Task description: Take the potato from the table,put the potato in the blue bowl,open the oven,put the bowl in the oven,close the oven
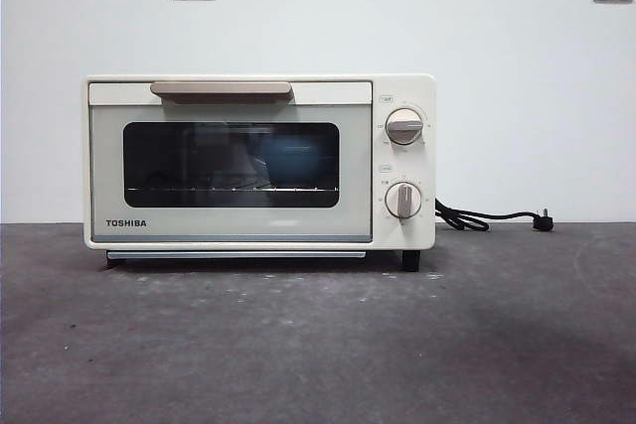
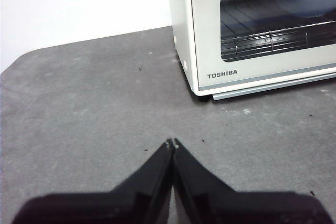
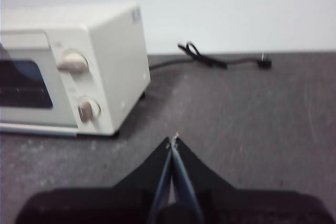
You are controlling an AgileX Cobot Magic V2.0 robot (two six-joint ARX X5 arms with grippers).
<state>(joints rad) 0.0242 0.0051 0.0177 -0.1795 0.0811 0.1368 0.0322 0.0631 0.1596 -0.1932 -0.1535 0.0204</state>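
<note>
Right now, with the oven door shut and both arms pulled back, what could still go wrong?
1. The blue bowl shows only dimly behind the oven glass; the potato isn't visible, so its placement is unconfirmed.
2. The cord lies loose on the table beside the oven; a sweep might snag it.

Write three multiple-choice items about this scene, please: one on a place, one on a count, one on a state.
1. Where does the power plug lie?
A. on the table, beside the knob side of the oven
B. in a wall socket
C. on top of the oven

2. How many round knobs does the oven have?
A. one
B. two
C. three

3. How is the oven door?
A. fully open
B. half open
C. shut

Answers: 1 A, the plug rests loose on the table; 2 B, upper knob and lower knob; 3 C, the door sits flush, with the handle at the top.
</note>
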